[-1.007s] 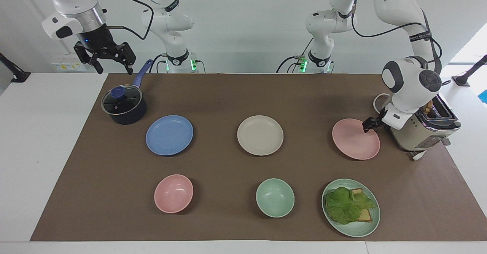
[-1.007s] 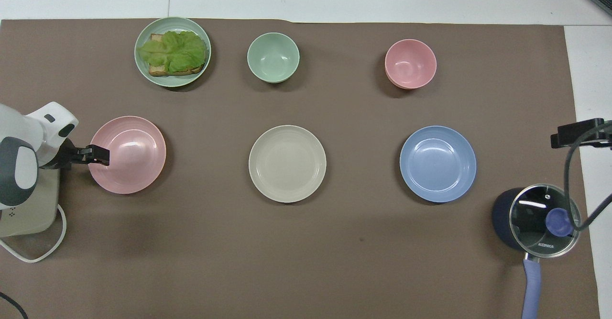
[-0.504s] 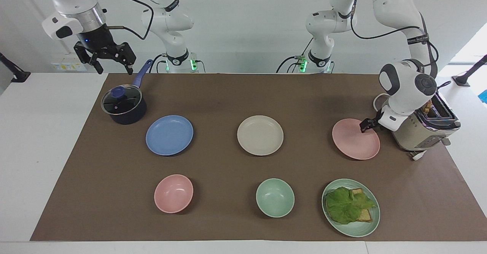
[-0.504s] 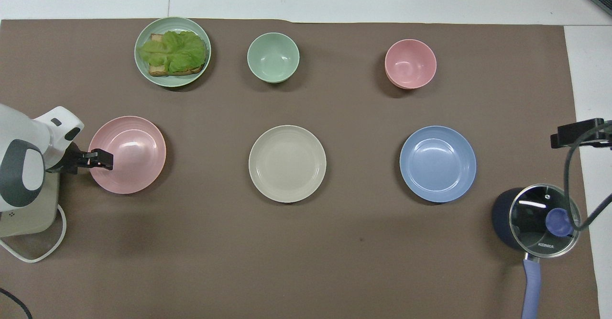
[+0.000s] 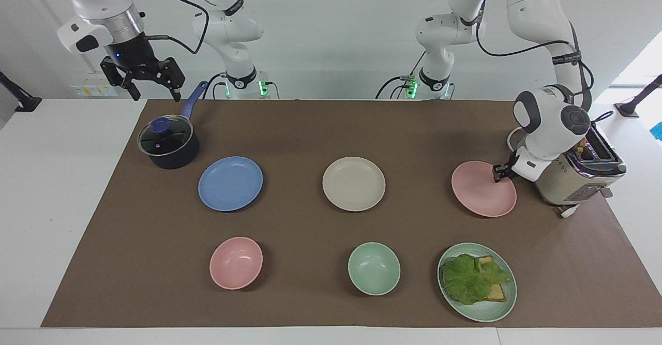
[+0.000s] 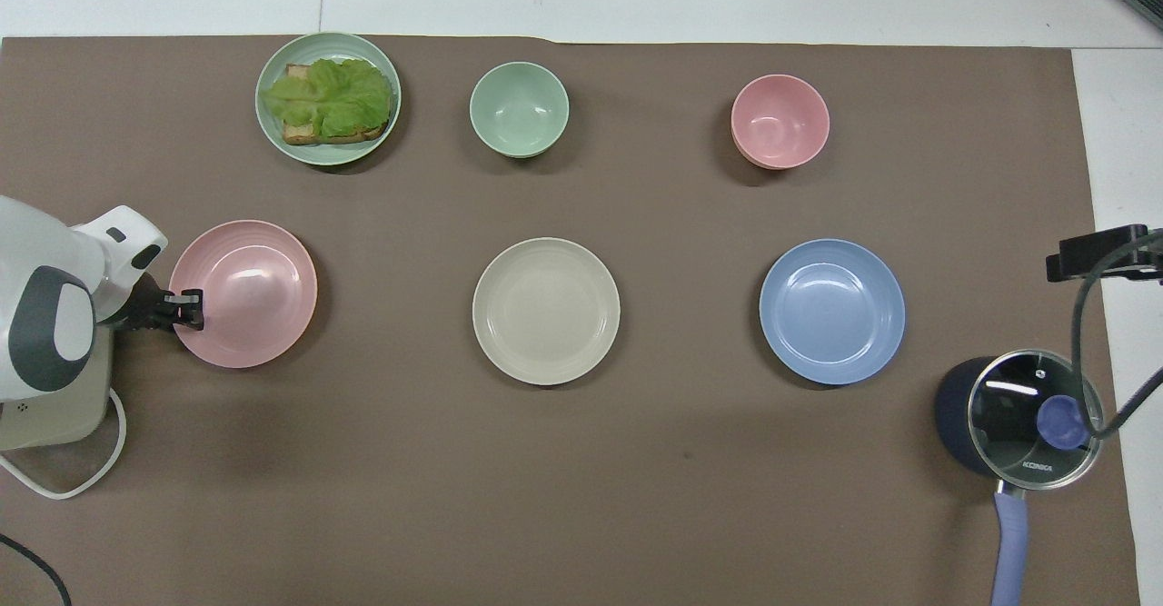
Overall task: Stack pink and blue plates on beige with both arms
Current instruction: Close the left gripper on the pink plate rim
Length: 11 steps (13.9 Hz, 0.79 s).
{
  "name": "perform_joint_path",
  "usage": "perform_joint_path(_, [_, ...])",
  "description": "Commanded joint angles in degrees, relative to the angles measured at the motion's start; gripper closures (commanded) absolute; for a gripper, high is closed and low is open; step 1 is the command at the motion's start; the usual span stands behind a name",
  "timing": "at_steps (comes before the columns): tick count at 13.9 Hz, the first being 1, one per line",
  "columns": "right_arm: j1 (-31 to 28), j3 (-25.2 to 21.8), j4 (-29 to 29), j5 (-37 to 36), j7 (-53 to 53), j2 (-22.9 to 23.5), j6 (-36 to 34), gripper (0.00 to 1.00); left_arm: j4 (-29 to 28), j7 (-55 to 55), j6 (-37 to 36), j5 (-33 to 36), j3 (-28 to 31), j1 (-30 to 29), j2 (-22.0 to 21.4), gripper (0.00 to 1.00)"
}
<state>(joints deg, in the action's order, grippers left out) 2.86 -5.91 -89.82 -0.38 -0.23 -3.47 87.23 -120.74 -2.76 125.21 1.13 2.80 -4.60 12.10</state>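
Brown paper (image 5: pixel 310 128) covers the table. Both views show the right gripper (image 5: pixel 150 84), waiting spread open above the saucepan (image 6: pixel 1018 420), whose glass lid reads "KONKA" overhead. The left gripper (image 5: pixel 500 174) is closing on the pink plate (image 5: pixel 481 190) at its rim beside the toaster (image 5: pixel 579 179). Both the beige plate (image 5: pixel 354 183) at mid-table and the blue plate (image 5: pixel 230 183) lie empty; a green plate (image 5: pixel 486 311) holds lettuce on toast.

White table (image 5: pixel 62 190) under brown mat (image 5: pixel 310 128) with dishes.
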Motion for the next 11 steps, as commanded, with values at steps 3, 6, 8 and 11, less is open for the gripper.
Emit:
perform_joint_path(3, [-0.1,0.1,-1.2,-0.6,-0.7,-1.3,0.0,0.00,1.1,-0.1,-1.9,-0.6,-0.4,0.3,-0.2,1.00])
perform_joint_path(6, [-0.1,0.1,-1.2,-0.6,-0.7,-1.3,0.0,0.00,5.2,-0.4,-10.4,-0.6,-1.0,0.5,-1.6,1.00])
perform_joint_path(8, [-0.1,0.1,-1.2,-0.5,-0.7,-1.3,0.0,0.00,8.3,-0.4,-15.5,-0.9,-1.4,0.5,-2.0,1.00])
perform_joint_path(11, [-0.1,0.1,-1.2,-0.6,-0.7,-1.3,0.0,0.00,11.4,-0.2,-22.1,-5.2,-3.0,0.6,-4.3,1.00])
